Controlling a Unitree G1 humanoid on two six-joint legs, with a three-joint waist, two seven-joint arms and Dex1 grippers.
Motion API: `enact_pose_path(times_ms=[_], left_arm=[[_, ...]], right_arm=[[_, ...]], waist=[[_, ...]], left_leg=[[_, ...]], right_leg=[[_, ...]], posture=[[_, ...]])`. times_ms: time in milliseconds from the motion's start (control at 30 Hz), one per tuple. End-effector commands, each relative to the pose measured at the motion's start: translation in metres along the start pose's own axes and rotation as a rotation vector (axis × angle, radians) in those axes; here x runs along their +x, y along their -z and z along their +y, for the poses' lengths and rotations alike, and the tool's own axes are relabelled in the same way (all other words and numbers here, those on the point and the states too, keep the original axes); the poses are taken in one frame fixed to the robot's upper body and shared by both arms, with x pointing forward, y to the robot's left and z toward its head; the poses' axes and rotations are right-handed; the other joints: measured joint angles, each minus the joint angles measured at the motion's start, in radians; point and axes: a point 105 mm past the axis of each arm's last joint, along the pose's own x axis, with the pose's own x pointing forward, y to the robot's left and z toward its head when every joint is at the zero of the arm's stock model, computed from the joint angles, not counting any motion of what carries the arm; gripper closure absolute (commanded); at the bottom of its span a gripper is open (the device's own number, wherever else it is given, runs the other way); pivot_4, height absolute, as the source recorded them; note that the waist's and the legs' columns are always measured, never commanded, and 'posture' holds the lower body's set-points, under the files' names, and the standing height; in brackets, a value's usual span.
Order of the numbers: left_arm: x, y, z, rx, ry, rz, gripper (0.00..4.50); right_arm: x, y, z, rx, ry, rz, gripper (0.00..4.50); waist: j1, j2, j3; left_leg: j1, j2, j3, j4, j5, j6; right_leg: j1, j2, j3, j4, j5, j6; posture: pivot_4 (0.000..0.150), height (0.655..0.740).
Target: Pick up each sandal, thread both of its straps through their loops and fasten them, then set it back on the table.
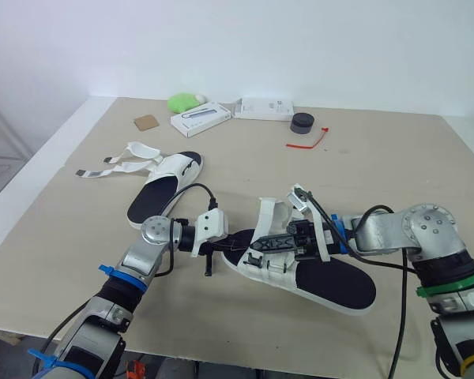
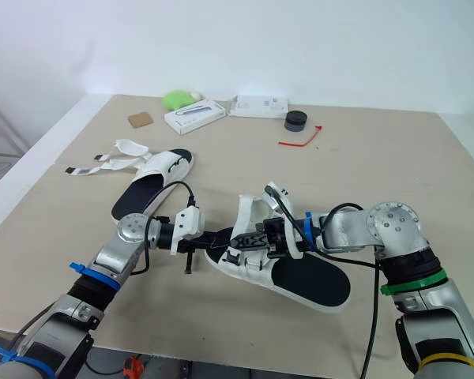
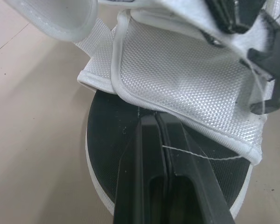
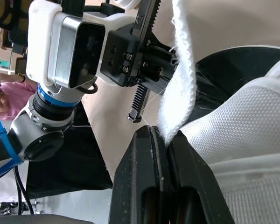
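Nearest to the robot, the near sandal appeared to rest on the desk in front of both arms. Its long axis ran across the robot, with the toe to the robot's left and the heel to its right, a little closer to the body. The left claw was at the toe end, over the black footbed. It was clenched, with its tips against the hem of the front strap panel; whether it really pinched the fabric I cannot tell. The right claw came from the heel side, above the middle of the sandal, and was grasping the fuzzy white strap at its edge. The two claws stood close, pointing at each other. In my judgement the coming move turns on this: the strap was already in the right claw, so that arm should feed it through while the left steadies the toe. Further back and to the left, well apart, the second sandal lay with its loose straps spread open on the desk. Near the far edge were a brown card, a green object, two white boxes, a black round thing and a red tie. The desk top was plain, matte beige, and a white wall stood behind it.
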Motion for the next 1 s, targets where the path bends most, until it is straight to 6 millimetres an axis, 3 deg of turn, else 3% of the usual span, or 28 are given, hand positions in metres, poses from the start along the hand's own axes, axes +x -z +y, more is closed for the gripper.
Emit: enact_pose_path(times_ms=[33,1000], left_arm=[[0.01,0.052,-0.04,-0.164,0.13,0.163,4.5],[0.01,0.051,-0.042,-0.168,0.125,0.16,4.5]], right_arm=[[0.002,0.007,0.01,-0.031,-0.028,0.025,4.46],[0.01,0.002,0.018,-0.207,0.0,-0.003,4.46]], waist=[[0.0,0.0,0.0],[-0.001,0.0,0.0]], left_leg=[[0.0,0.0,0.0,0.0,0.0,0.0],[0.0,0.0,0.0,0.0,-0.001,0.002]], right_leg=[[0.0,0.0,0.0,0.0,0.0,0.0],[0.0,0.0,0.0,0.0,-0.001,0.0]], posture=[[0.15,0.74],[0.15,0.74]])
